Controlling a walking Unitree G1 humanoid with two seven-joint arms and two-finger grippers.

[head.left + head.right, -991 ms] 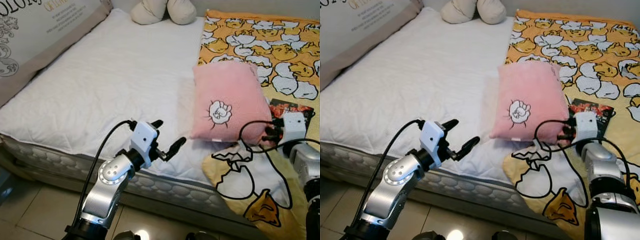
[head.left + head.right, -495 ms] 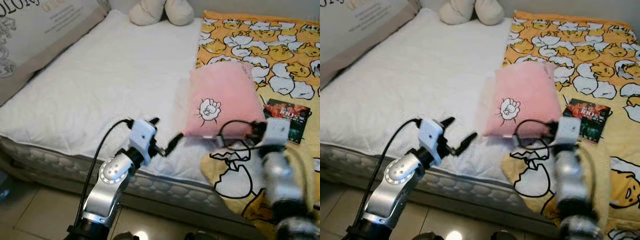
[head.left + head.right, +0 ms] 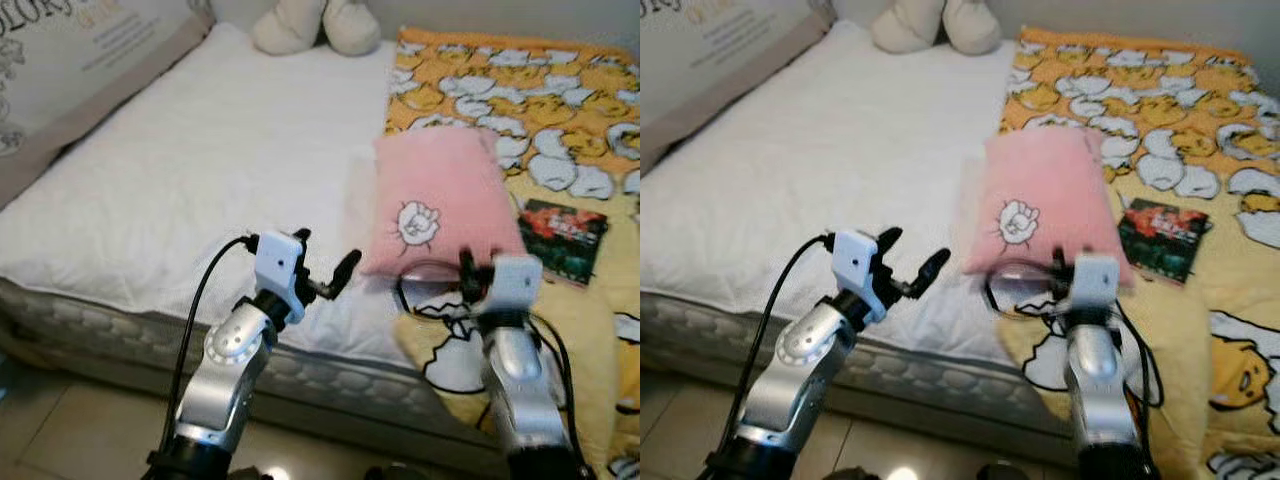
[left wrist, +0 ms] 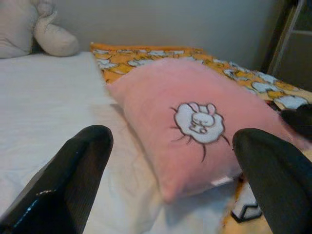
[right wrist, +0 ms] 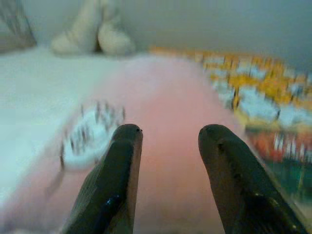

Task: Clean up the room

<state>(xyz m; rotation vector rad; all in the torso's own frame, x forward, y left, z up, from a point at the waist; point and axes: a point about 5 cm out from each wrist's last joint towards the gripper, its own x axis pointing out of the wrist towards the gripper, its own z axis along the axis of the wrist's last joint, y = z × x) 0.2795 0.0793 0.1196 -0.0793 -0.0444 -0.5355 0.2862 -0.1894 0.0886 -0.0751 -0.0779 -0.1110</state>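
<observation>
A pink pillow point(image 3: 440, 195) with a white cartoon patch lies on the bed, half on the white mattress point(image 3: 180, 170) and half on the yellow blanket point(image 3: 560, 120). My left gripper point(image 3: 325, 254) hovers open above the mattress's near edge, just left of the pillow's near corner. In the left wrist view the open gripper point(image 4: 173, 139) faces the pillow point(image 4: 195, 117). My right gripper point(image 3: 1060, 268) is at the pillow's near edge. The right wrist view has its fingers point(image 5: 122, 175) apart and open, with the pink pillow point(image 5: 165, 97) close ahead.
A dark red packet point(image 3: 563, 226) lies on the blanket right of the pillow. A cream plush toy point(image 3: 300, 25) sits at the head of the bed. A large printed cushion point(image 3: 70, 70) leans at the left. Tiled floor point(image 3: 60, 440) runs below the bed edge.
My right arm has swung left from the blanket side to the pillow's near edge. The left gripper has edged slightly closer to the pillow. The head views have shifted a little.
</observation>
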